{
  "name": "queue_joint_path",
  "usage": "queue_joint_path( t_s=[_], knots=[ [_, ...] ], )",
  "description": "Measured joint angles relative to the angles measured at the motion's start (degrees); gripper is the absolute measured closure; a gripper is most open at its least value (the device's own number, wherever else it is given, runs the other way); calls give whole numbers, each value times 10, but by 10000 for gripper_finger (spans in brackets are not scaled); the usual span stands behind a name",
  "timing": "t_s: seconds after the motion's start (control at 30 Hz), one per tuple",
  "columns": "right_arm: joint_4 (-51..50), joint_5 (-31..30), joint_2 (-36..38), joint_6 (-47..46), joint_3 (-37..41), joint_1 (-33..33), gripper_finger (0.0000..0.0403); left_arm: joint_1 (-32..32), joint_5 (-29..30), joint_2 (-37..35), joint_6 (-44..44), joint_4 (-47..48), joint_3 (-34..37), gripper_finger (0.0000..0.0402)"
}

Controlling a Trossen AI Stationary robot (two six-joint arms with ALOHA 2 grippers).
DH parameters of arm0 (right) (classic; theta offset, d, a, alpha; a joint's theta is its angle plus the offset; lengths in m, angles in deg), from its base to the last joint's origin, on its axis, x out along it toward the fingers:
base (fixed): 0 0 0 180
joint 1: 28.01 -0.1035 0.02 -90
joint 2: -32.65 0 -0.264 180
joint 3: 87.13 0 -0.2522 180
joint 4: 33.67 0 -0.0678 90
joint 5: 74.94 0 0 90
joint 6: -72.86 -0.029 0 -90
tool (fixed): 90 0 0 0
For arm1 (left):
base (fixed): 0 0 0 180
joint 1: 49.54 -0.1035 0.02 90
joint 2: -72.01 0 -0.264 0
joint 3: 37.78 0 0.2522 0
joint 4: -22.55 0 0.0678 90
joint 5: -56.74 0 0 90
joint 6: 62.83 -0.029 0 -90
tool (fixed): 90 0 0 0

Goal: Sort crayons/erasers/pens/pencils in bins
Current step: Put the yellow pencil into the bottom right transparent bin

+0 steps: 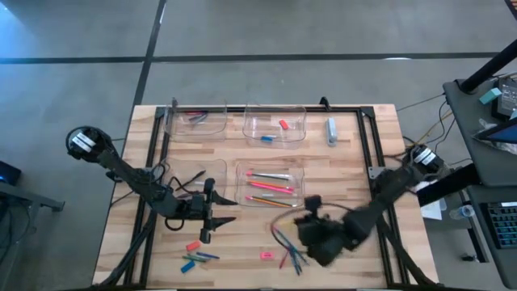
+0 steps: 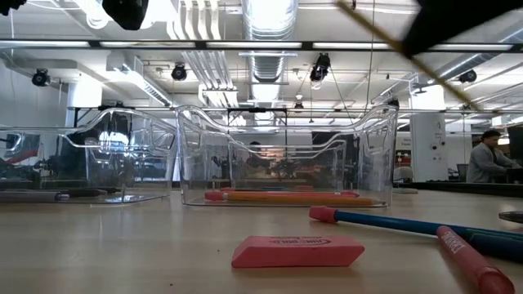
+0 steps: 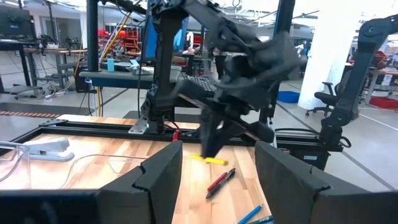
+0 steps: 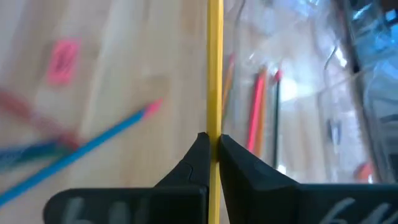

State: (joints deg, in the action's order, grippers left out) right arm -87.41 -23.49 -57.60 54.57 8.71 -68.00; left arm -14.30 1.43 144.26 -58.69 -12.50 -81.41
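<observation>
- Right gripper (image 4: pixel 212 144): clenched on a yellow pencil (image 4: pixel 215 68), raised above the table (image 1: pixel 355 170) just beside the near-right bin (image 1: pixel 270 184); pencil clamped between the fingertips and running on past them toward that bin.
- Near-right bin: holds pink and orange pencils (image 1: pixel 271 187) lying lengthwise.
- Left gripper (image 1: pixel 207 229): jaws parted, nothing between them, poised over the near-left part of the table, fingers pointing sideways toward the right arm.
- Near-left bin (image 1: pixel 184 179): partly covered by the left arm; contents not discernible.
- Far-left bin (image 1: pixel 196 121): contains dark and reddish sticks, too small to identify.
- Far-middle bin (image 1: pixel 275 126): contains a red eraser (image 1: pixel 283 124) and a blue piece (image 1: pixel 268 138).
- Pale blue-grey oblong item (image 1: pixel 331 130): on bare table right of the far-middle bin.
- Loose on the front of the table: short crayons (image 1: pixel 194 257) near the left gripper, a pink eraser (image 1: pixel 267 255) in the middle, a cluster of blue, red and dark sticks (image 1: pixel 289 249) beneath the right gripper.
</observation>
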Motion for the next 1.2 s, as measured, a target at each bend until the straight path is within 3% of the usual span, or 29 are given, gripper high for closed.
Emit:
queue_joint_path(
  t_s=[0.27, 0.4, 0.57, 1.0, 1.2],
  knots=[
    [132, 115, 6, 217, -25, 149, 391, 0, 4, 0, -2, 0, 0, 215],
    [136, 140, 6, 238, -22, 220, 391, 0, 46, -1, -1, 0, 0, 215],
    [137, 187, 5, 239, -9, 283, 391, 0, 52, -1, -1, 1, 1, 215],
    [138, 210, 5, 219, 16, 314, 388, 0, 77, -1, -1, 2, 2, 215],
    [138, 205, 5, 213, 19, 314, 338, 0, 77, -1, -1, 3, 2, 215]
  ],
)
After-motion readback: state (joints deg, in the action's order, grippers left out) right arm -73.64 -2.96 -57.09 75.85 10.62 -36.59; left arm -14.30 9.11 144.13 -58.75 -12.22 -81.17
